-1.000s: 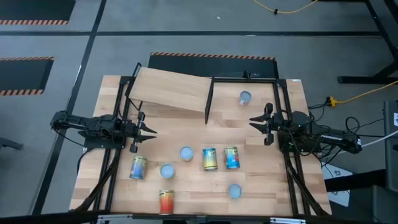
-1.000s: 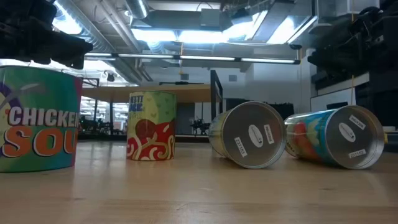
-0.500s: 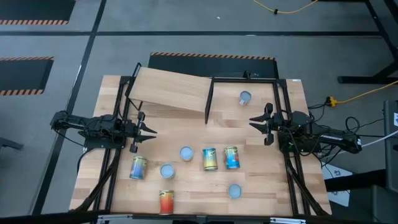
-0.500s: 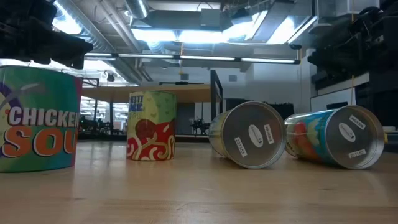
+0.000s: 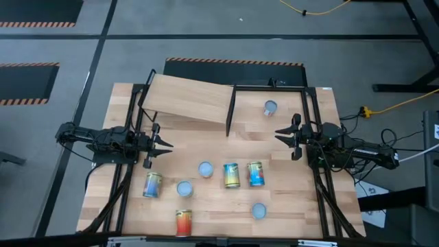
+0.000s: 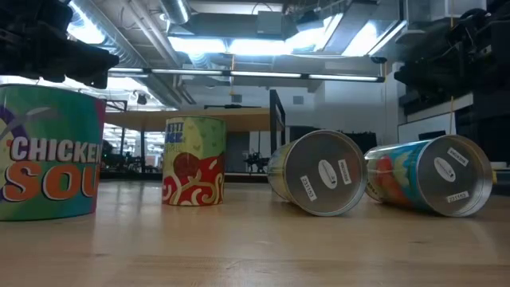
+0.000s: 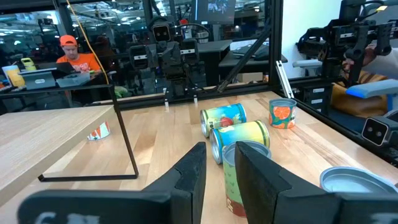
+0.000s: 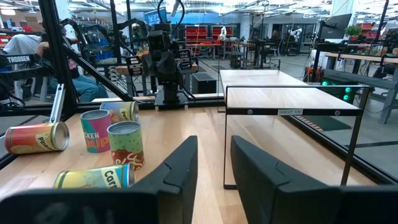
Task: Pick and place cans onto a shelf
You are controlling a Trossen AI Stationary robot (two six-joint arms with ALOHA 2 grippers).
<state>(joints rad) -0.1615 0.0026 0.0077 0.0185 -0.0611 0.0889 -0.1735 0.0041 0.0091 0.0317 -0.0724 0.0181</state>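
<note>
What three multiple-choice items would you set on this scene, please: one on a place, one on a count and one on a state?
1. Where is the lone can that stands apart from the rest?
A. on the floor
B. right of the black divider
C. at the table's near edge

2. How many cans show from above?
A. five
B. eight
C. eleven

3. How are the two grippers?
A. both open, empty
B. both shut on cans
C. one open, one shut

Key: 1 B, it stands just right of the divider. 2 B, eight show in the high view. 3 A, the left gripper and right gripper show parted fingers holding nothing.
</note>
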